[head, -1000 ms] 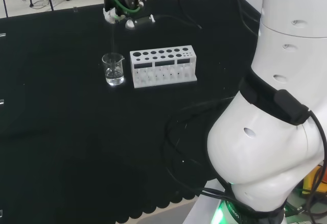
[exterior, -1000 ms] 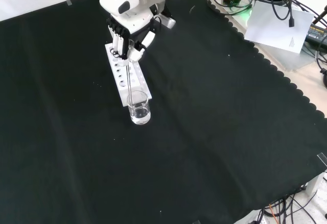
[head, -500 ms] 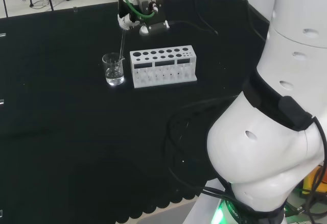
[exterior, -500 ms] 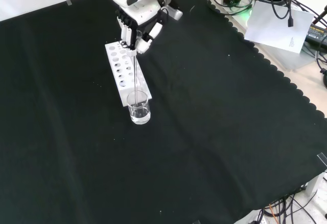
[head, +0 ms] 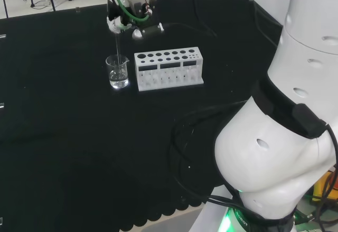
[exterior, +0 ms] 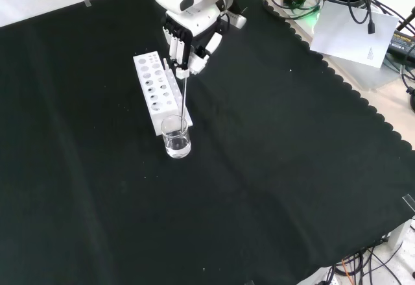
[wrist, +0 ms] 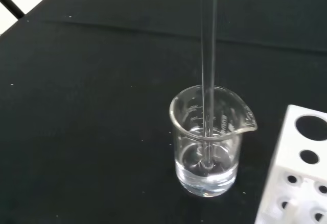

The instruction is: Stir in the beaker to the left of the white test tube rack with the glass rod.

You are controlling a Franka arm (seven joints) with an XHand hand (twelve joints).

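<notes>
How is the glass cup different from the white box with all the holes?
The beaker is clear and round; the test tube rack is white and boxy. The beaker has one wide open mouth with a spout; the rack has rows of small holes on top. The beaker holds clear liquid and the glass rod; the rack's holes look empty. Both stand upright on the black cloth.

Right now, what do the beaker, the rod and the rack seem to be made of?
Beaker: clear glass by its look, see-through with glints, though plastic is possible. Rod: likewise clear, thin and glossy. Rack: opaque white, matte, probably plastic.
</notes>
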